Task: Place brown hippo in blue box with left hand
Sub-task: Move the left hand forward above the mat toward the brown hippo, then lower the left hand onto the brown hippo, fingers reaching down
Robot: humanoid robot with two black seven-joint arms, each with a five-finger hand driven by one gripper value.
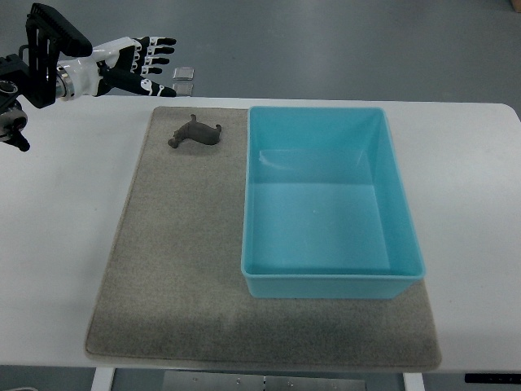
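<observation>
Reaching in from the far left corner, I am holding my left hand [145, 61] out over the far edge of the white surface [57, 236], its fingers spread apart and gripping nothing. The brown hippo [194, 134] is lying on the grey mat [175, 269] near the mat's far edge, just beside the far left corner of the blue box [330, 281] but not touching it, and my hand is hovering up and to the left of it, clearly apart. So I am judging the task as barely begun: nothing is grasped yet, the box is sitting empty, and the approach, the pick-up, the carry and the release are all waiting to be done. My right hand is not showing anywhere in the view. Between my fingers and the hippo I am seeing only bare surface and mat, so the way down looks open. The box wall is standing close to the toy's right side, which I am counting as the tight spot for my fingers, and I am expecting to need a lift over that rim before lowering into the wide, unobstructed interior.
</observation>
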